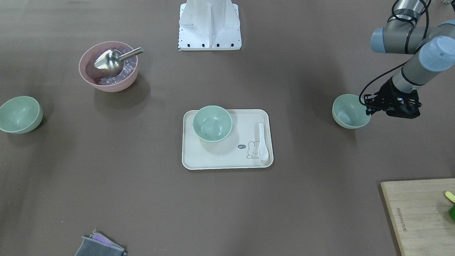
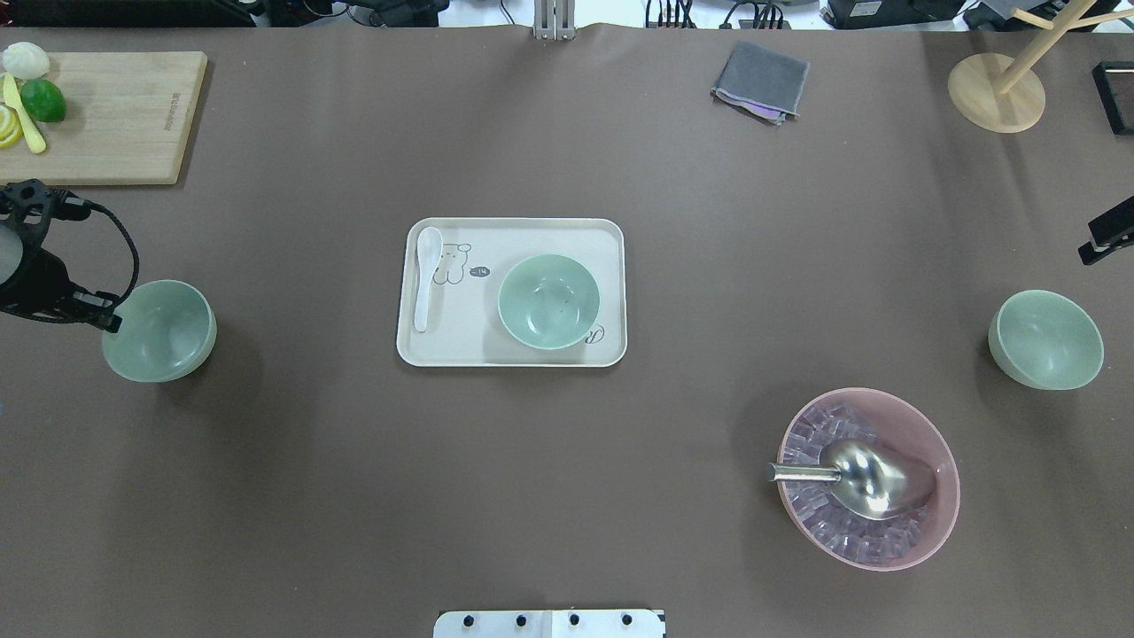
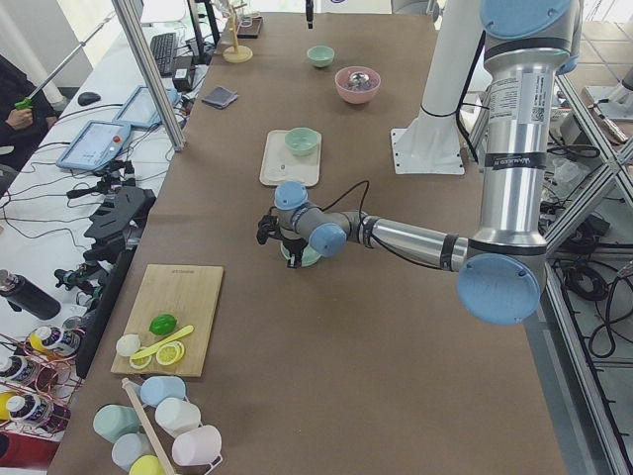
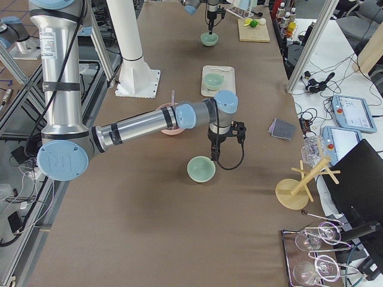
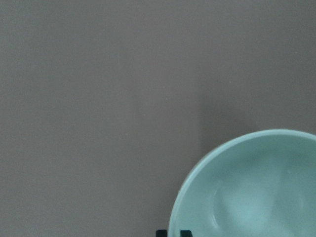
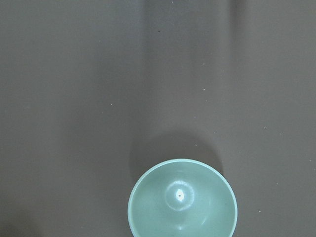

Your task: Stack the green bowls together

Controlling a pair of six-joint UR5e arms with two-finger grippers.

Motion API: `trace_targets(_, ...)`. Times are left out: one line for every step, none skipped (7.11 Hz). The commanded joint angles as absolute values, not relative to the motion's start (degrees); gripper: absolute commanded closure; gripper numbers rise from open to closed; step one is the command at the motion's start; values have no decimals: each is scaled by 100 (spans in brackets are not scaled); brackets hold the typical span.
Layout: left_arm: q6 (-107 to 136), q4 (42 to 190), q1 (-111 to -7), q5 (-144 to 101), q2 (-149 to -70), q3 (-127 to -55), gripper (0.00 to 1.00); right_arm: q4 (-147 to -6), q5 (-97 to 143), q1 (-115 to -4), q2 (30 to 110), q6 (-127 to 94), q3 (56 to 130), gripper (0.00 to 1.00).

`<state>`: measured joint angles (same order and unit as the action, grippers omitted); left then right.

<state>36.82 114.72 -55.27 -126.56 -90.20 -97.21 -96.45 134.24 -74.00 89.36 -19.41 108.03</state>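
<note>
Three green bowls, all upright and well apart on the bench (image 2: 567, 496), none stacked yet: left green bowl (image 2: 159, 330) at the robot's left end, middle green bowl (image 2: 549, 301) on the cream tray (image 2: 532, 237) at centre, right green bowl (image 2: 1047, 339) at the right end, near the pink bowl (image 2: 926, 439) with ice and a metal scoop (image 2: 873, 478). Left gripper (image 1: 369, 106) right at the outer rim of the left green bowl, with the bowl lying from it toward the tray. In the left wrist view, two dark fingers (image 5: 160, 233) just showing at the bottom edge, with a narrow gap and the rim inside that gap; probably straddling the wall, but cannot tell whether pressing on it or only around it. Right gripper (image 4: 213, 156) hanging near the right green bowl and apart from it; cannot tell the state of its fingers. Round bowls, so no long axis to line up with, only a rim to pinch. Left arm clearly nearer to the left bowl, right arm to the right one, the tray bowl about midway between both. Readable writing: "hi" in a small bubble beside the rabbit drawing (image 1: 253, 150) on the tray. Brand mark on the wooden board (image 2: 106, 115) too small for reading.
</note>
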Motion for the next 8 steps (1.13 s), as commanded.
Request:
trace_targets(3656, 11452, -5659, -13197, -8956, -9887, 100, -9642, 13430, -7400, 8912, -1934, 10793, 0)
trace_targets(3648, 11409, -6060, -13619, -9008, -9905, 100, -9650, 13386, -7409, 8921, -1899, 10784, 0)
trace_targets(3665, 11330, -6308, -13945, -9052, -9957, 100, -9642, 13360, -7409, 8938, -1829, 10688, 0)
trace_targets(3726, 11172, -6328, -13957, -9244, -9975, 100, -9642, 13211, -7409, 8938, -1680, 10574, 0)
trace_targets(3970, 10771, -6346, -13948, -9620, -10019, 100, -9598, 13036, -7409, 8956, -1627, 10417, 0)
trace_targets(4060, 10375, -6346, -13948, -9885, -10150, 100, -9015, 13017, -7409, 9034, -1626, 9997, 0)
trace_targets(4069, 9858, -6346, -13931, -10149, -10325, 100, -8017, 13043, -7409, 9122, -1713, 9375, 0)
trace_targets(4061, 9522, -6346, -13913, -10308, -10414, 100, -7694, 13060, -7409, 9132, -1766, 9213, 0)
